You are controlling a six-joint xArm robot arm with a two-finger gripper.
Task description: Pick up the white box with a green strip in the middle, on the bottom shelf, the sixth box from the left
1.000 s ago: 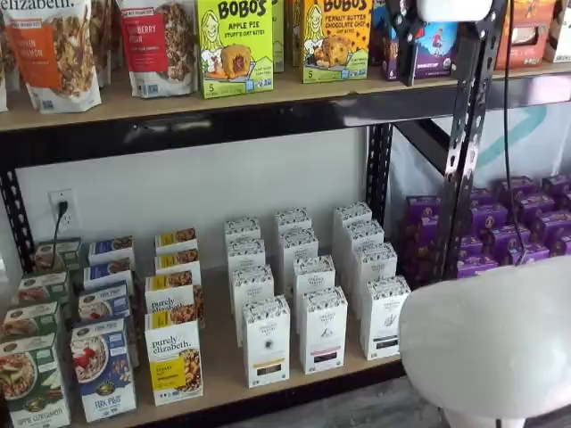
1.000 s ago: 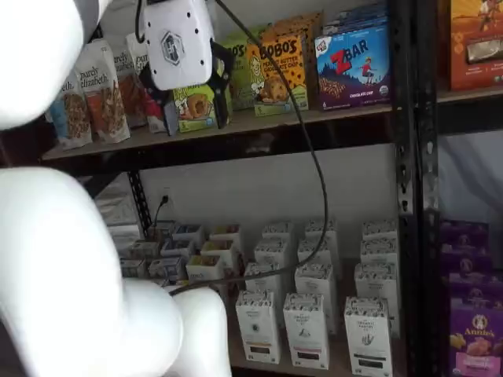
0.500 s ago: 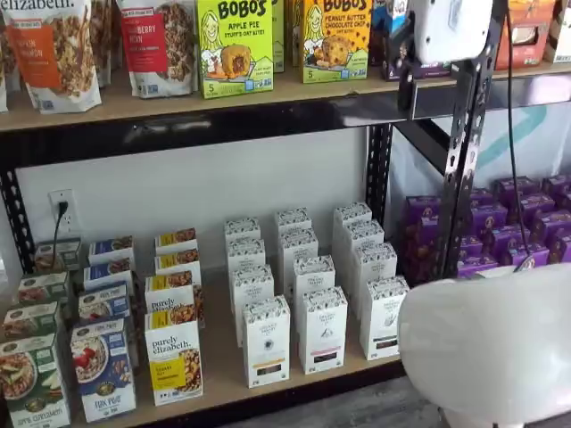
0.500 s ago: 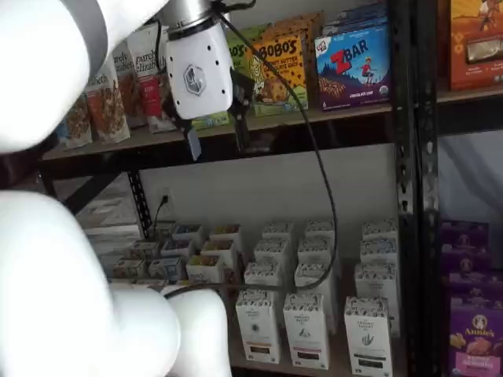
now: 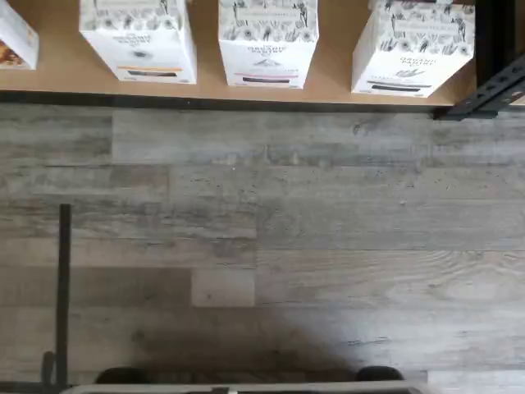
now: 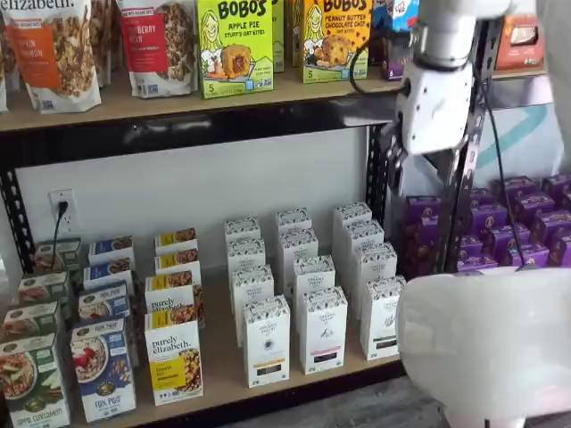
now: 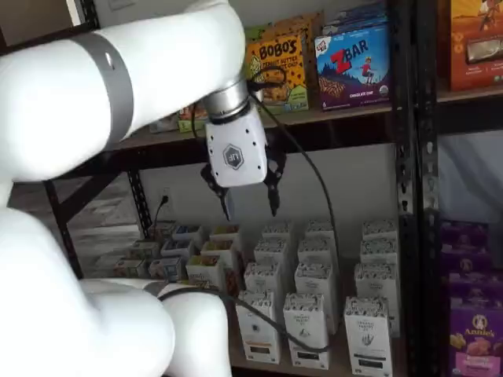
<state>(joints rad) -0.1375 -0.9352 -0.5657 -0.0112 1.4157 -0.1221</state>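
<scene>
The white box with a dark greenish strip stands at the front of the rightmost white row on the bottom shelf [image 6: 223, 352], in both shelf views [image 6: 384, 317] [image 7: 368, 336]. The wrist view shows it [image 5: 414, 45] at the board's edge [image 5: 332, 57], beside the black rack post. My gripper [image 7: 250, 204] hangs in the air just below the upper shelf board, well above the white cartons, fingers pointing down. A gap shows between the two black fingers, and it holds nothing. In a shelf view the gripper [image 6: 397, 169] is up and a little right of the box.
Like white cartons with an orange-yellow strip [image 6: 266, 343] and a pink strip [image 6: 323, 330] stand left of the target. Granola boxes [image 6: 173, 361] fill the left. Purple boxes [image 6: 513, 227] sit beyond the black post [image 6: 459, 178]. The arm's white base [image 6: 491, 348] is in front.
The gripper has come down from the upper shelf's height to below the upper shelf board, and the arm now reaches across a shelf view.
</scene>
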